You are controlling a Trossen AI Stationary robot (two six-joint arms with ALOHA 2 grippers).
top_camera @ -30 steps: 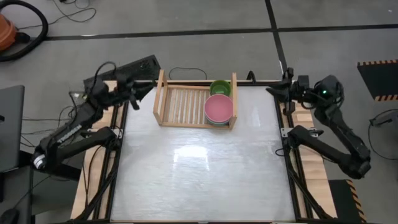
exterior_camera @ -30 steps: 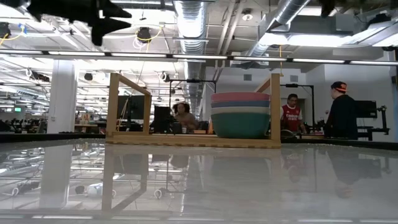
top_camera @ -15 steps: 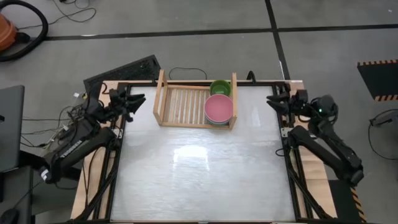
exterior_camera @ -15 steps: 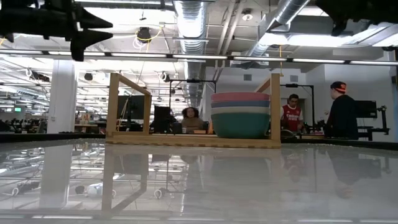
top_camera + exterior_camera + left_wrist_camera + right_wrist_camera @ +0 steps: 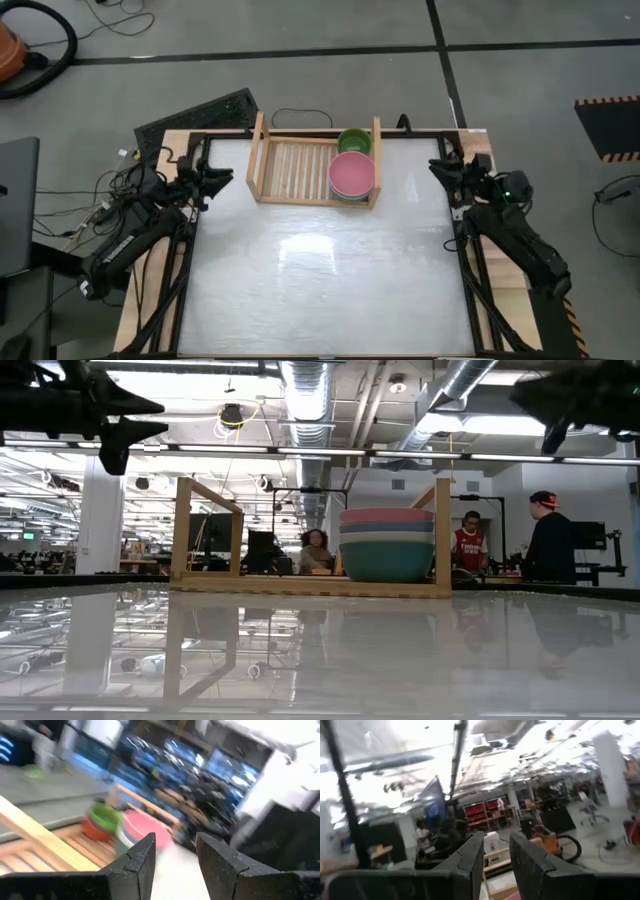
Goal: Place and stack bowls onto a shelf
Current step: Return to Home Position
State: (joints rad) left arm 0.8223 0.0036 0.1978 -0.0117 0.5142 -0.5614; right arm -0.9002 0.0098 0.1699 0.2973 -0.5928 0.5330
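**Light wooden slatted shelf** (image 5: 290, 165) at the far edge of the white tabletop (image 5: 320, 270), between the two arms.

- **Bowls:** The shelf's right end carries two stacks.
  - At the near rail, a round pink plastic bowl (image 5: 352, 174) tops a pile. The low view shows this pile over a pale blue bowl (image 5: 388, 536) and a large teal bowl (image 5: 388, 563).
  - Behind it, a round lime green plastic bowl (image 5: 354, 141) sits on a red-orange bowl (image 5: 91, 829).
- **Open room:** Bare slats fill the rest of the shelf. Open white surface runs from the shelf to the tabletop's near edge.
- **Left gripper** (image 5: 220, 178): over the tabletop's left edge, near the shelf's left wall, fingers slightly parted and holding nothing.
- **Right gripper** (image 5: 440, 166): over the right edge, well apart from the shelf, fingers likewise parted and holding nothing.
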